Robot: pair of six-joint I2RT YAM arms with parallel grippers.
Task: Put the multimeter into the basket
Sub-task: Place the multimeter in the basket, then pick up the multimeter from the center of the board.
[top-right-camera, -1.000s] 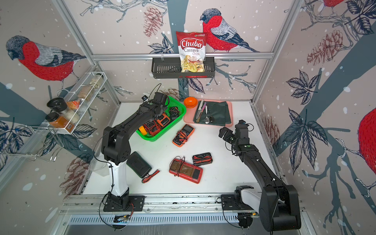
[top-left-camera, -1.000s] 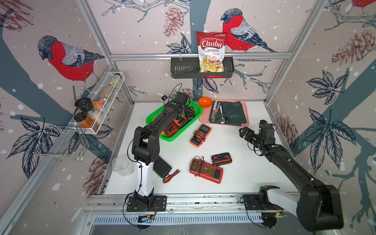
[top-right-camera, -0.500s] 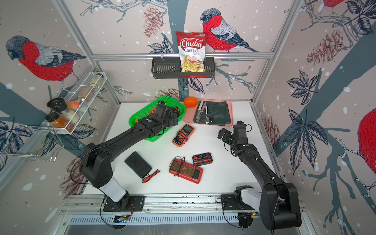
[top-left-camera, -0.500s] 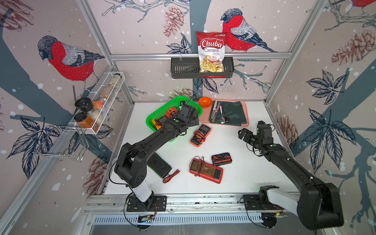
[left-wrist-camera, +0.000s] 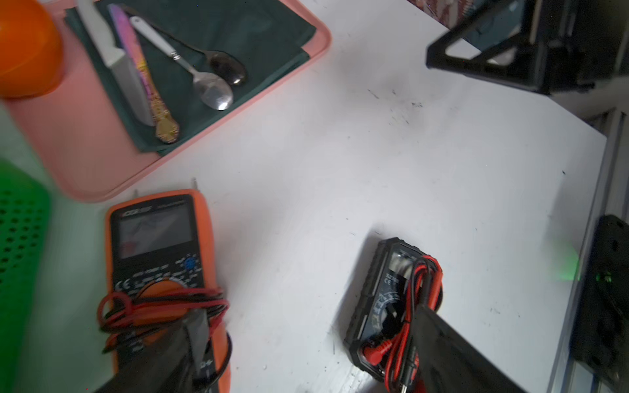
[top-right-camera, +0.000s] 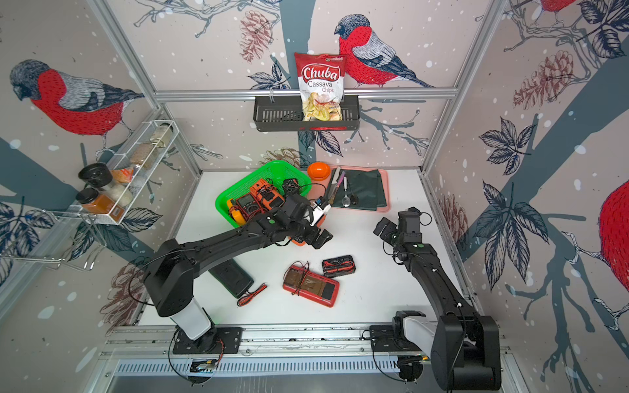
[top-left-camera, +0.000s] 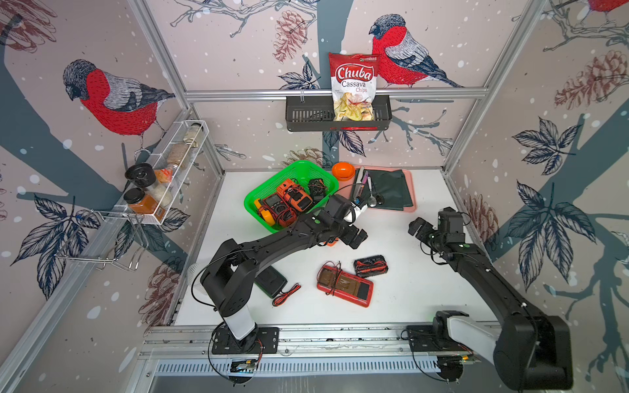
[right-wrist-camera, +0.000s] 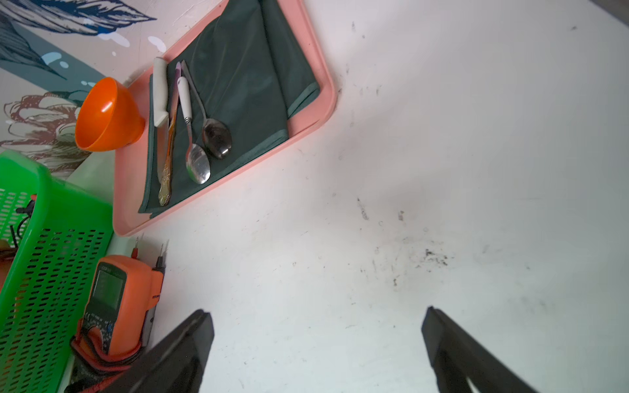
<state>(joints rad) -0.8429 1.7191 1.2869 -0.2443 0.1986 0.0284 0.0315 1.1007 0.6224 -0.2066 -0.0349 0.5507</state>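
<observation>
Both top views look down from high over the front rail [top-left-camera: 323,335] toward the back wall [top-left-camera: 255,143] and take in the whole tabletop [top-left-camera: 408,299]. The left wrist camera is close above the tabletop; it looks past the left end effector [left-wrist-camera: 309,320] at the orange multimeter [left-wrist-camera: 156,245] and the pink tray [left-wrist-camera: 85,160]. The right wrist camera, also low, looks past the right end effector [right-wrist-camera: 316,314] and shares that multimeter, the tray and a corner of the basket [right-wrist-camera: 51,272].

Robot lab test cell: aluminium frame [top-left-camera: 238,93], bird-print panel walls [top-left-camera: 112,98], white tabletop [top-left-camera: 408,299], robot arms [top-left-camera: 272,241] on a front rail [top-left-camera: 340,335].
</observation>
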